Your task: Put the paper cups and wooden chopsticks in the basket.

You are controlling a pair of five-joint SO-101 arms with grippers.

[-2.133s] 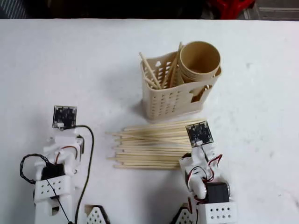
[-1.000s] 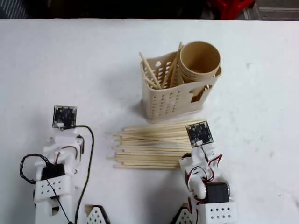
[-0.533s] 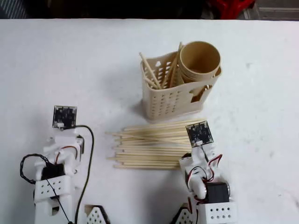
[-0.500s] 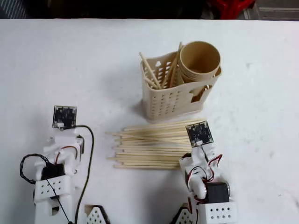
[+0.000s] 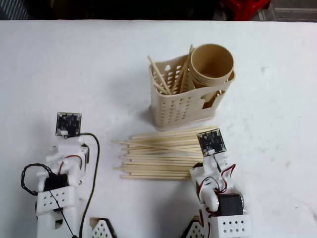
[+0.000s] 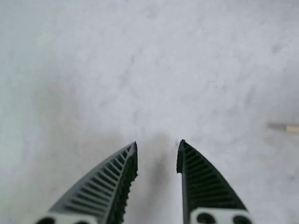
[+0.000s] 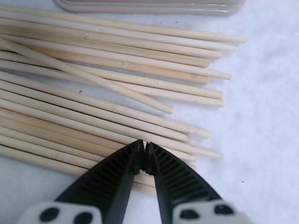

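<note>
The right gripper [image 7: 143, 145] had its two dark ribbed fingers drawn together, tips meeting, with only a hairline seam between them. Those tips sat directly over the near rows of the loose chopsticks [image 7: 107, 93], close to the cut ends of the sticks. I could not tell whether they touched the wood. The pile ran crosswise in front of the gripper, most sticks lying parallel and one lying askew across the others. Beyond the far side of the pile, straight ahead of the tips, the base of the basket [image 7: 149, 5] stood just past the last stick.

From above, the right arm [image 5: 215, 183] stood at the end of the loose chopsticks [image 5: 158, 158], which stretched away from it toward the left arm [image 5: 59, 173]. The basket [image 5: 183, 106] stood upright just beyond the pile. It held the stacked paper cups [image 5: 212, 62] in the compartment more nearly ahead of the right arm, with a few standing chopsticks [image 5: 161, 77] leaning in the other one.

The left gripper [image 6: 156, 148] held its fingers a little apart, pointing at bare white table [image 6: 140, 70]. One chopstick tip [image 6: 292, 127] lay off to its side, well clear of the fingers.
</note>
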